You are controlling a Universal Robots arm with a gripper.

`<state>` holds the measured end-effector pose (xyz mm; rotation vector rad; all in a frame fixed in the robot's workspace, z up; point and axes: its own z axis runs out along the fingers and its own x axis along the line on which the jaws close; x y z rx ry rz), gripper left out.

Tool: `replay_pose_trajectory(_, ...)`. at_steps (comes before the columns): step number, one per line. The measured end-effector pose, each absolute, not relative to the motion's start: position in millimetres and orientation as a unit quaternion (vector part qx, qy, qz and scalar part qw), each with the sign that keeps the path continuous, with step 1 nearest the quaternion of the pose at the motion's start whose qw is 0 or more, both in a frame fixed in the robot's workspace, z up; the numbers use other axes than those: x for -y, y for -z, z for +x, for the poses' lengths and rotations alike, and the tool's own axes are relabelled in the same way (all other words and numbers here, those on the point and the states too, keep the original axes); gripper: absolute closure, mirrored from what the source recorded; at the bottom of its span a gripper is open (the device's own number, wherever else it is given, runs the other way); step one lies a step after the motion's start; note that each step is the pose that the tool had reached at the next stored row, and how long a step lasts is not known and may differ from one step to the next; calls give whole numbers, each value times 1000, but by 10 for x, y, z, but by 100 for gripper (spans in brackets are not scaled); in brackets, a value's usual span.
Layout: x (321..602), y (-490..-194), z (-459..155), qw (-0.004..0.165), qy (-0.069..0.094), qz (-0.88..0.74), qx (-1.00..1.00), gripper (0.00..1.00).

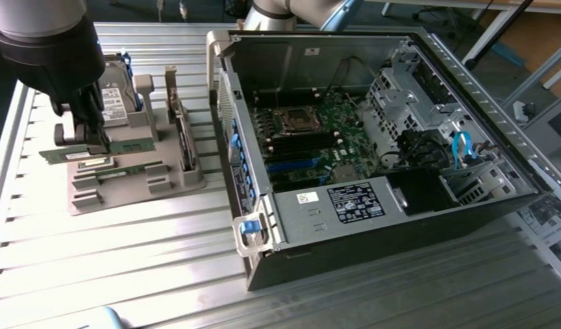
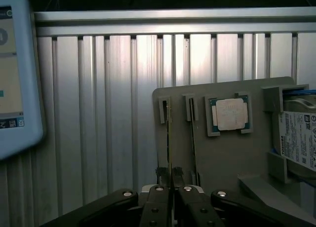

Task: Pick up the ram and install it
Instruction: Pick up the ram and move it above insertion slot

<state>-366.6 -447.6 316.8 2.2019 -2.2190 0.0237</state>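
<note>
The ram (image 1: 129, 146) is a thin green stick, lying level over the grey parts holder (image 1: 175, 184) at the exterior view's left. My gripper (image 1: 90, 140) comes down on it from above and is shut on its long edge. In the wrist view the ram (image 2: 169, 138) appears edge-on, running over the holder's slot into the gripper (image 2: 171, 180), whose fingers (image 2: 159, 188) pinch it. It is held clear above the slot. A second green stick (image 1: 125, 170) (image 2: 192, 138) stands in the neighbouring slot.
On the holder (image 2: 222, 158) sit a square silver processor (image 2: 230, 113) and a hard drive (image 2: 298, 138) with a white label. The open computer case (image 1: 262, 236) lies at the exterior view's right, with its motherboard (image 1: 303, 140) exposed. A white-framed screen (image 2: 15, 74) sits on the ribbed metal table (image 1: 125, 260).
</note>
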Motion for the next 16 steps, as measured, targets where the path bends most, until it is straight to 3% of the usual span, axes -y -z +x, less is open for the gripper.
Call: replay_pose_trajectory(16,4476,-3231,-3665,8,-8,704,710,86)
